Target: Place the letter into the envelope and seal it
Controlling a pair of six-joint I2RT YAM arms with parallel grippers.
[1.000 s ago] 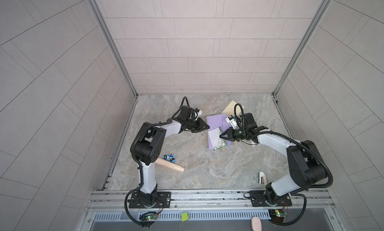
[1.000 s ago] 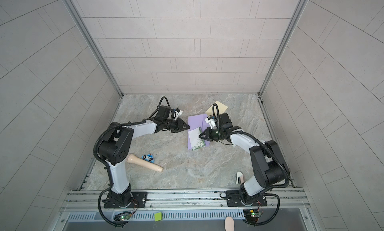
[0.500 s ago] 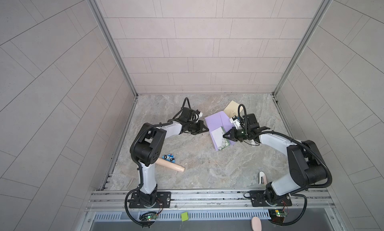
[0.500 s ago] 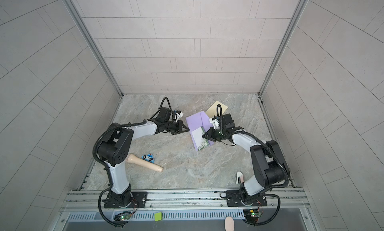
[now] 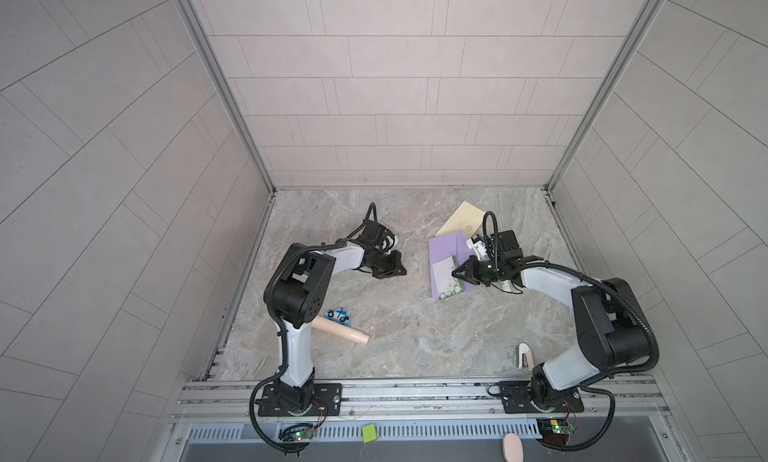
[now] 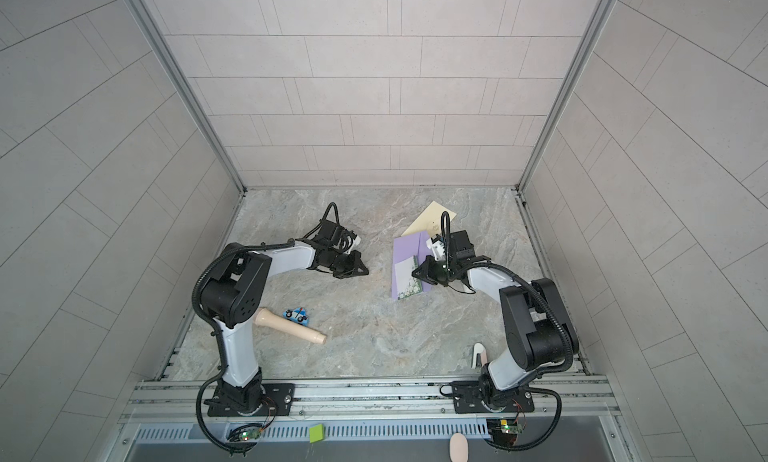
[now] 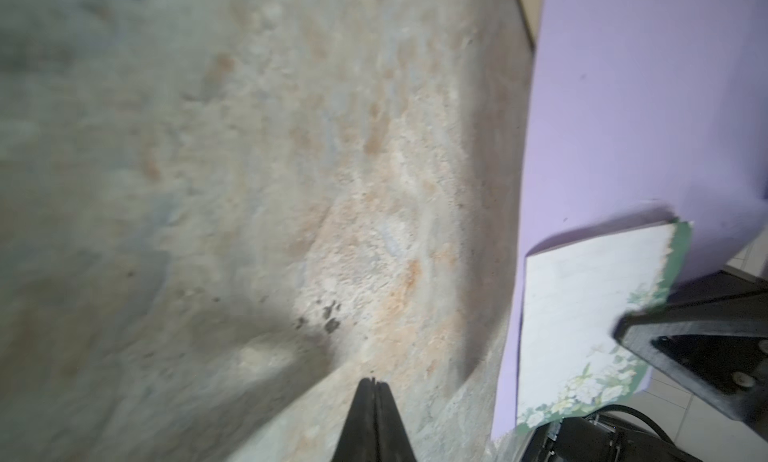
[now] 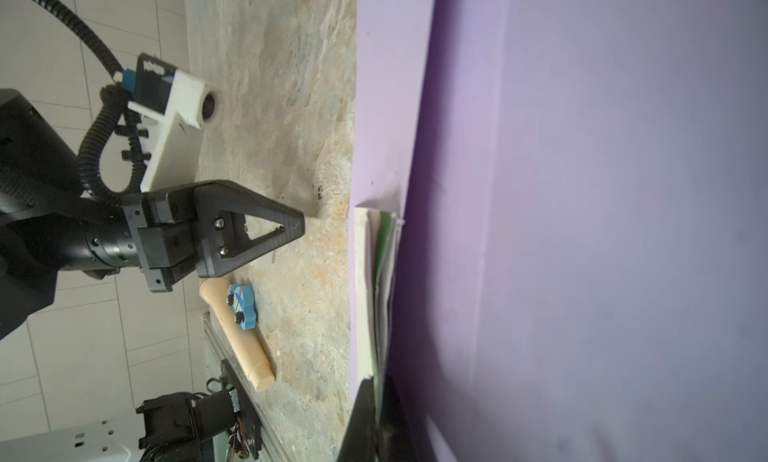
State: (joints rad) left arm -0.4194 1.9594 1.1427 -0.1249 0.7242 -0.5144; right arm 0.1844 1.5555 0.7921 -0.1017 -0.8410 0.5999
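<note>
Your right pincer (image 5: 455, 274) pinches the edge of the flowered letter (image 5: 441, 275), which lies on the purple envelope (image 5: 445, 250) on the table (image 5: 395, 322); your left pincer (image 5: 400, 269), pressed together and empty, hovers near the envelope, not touching it

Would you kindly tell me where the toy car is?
In both top views the toy car lies on the table's left side, right beside the wooden peg.

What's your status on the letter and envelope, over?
Left gripper shut, empty, apart from purple envelope. Right gripper shut on letter, not tucked in. Toy car, wooden peg well clear.
</note>
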